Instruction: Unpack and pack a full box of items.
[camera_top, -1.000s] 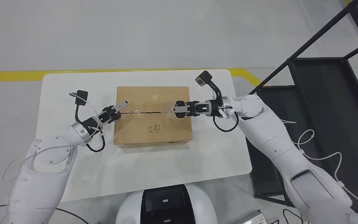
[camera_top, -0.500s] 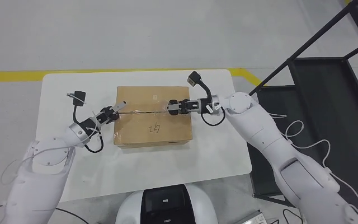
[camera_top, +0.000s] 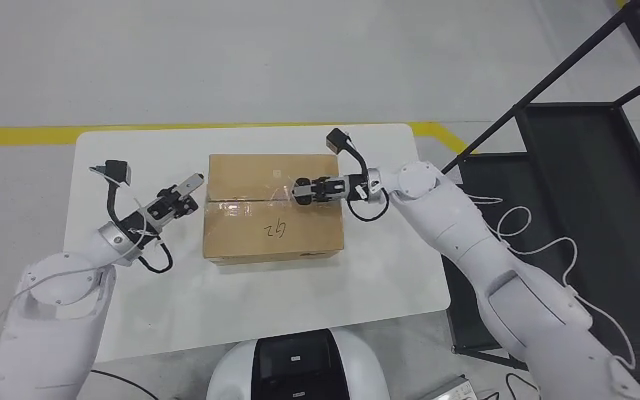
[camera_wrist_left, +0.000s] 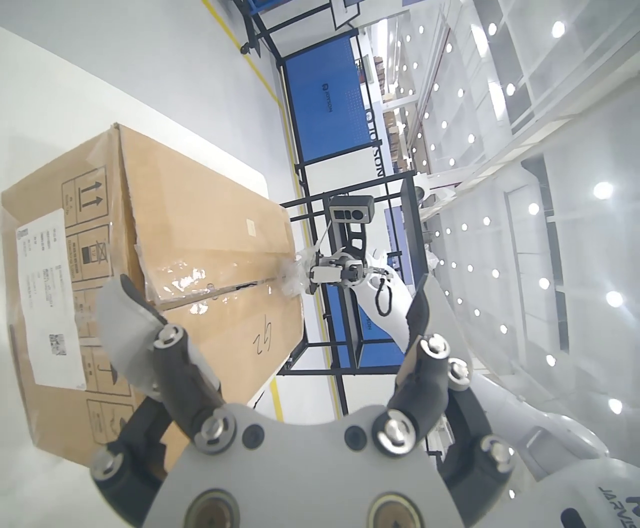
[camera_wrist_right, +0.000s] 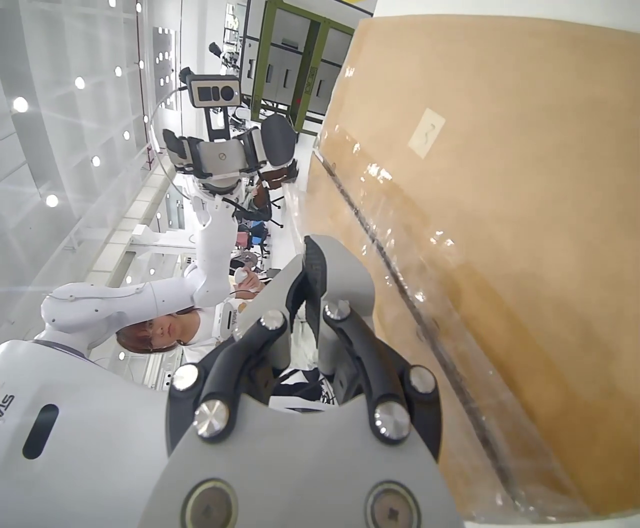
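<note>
Brown cardboard box (camera_top: 272, 230) near the middle of the white table (camera_top: 390, 270), a little toward the back edge, lying flat with its top flaps closed. Plain and slightly creased, with a handwritten mark on top and a small pale sticker (camera_wrist_left: 250, 226) nearer the back side. Printed handling symbols and a white label (camera_wrist_left: 42, 300) on the end facing the table's left edge.

Long axis parallel to the table's front and back edges. Centre seam along that same axis, covered by clear tape (camera_top: 245, 203), wrinkled and shiny. Toward the right part of the seam, tape lifted off the cardboard and bunched into a crumpled end.

Right gripper (camera_top: 298, 190) above the box top, on the seam, pointing toward the table's left edge. Fingers pressed together, pinching the crumpled end of tape.

Left gripper (camera_top: 190, 186) just beside the box's left end, near the seam, aimed at the box. Jaws spread wide, nothing between them.

Beyond the table's right edge, a dark metal rack (camera_top: 570, 150). Behind the back edge, a yellow floor line (camera_top: 100, 132).
</note>
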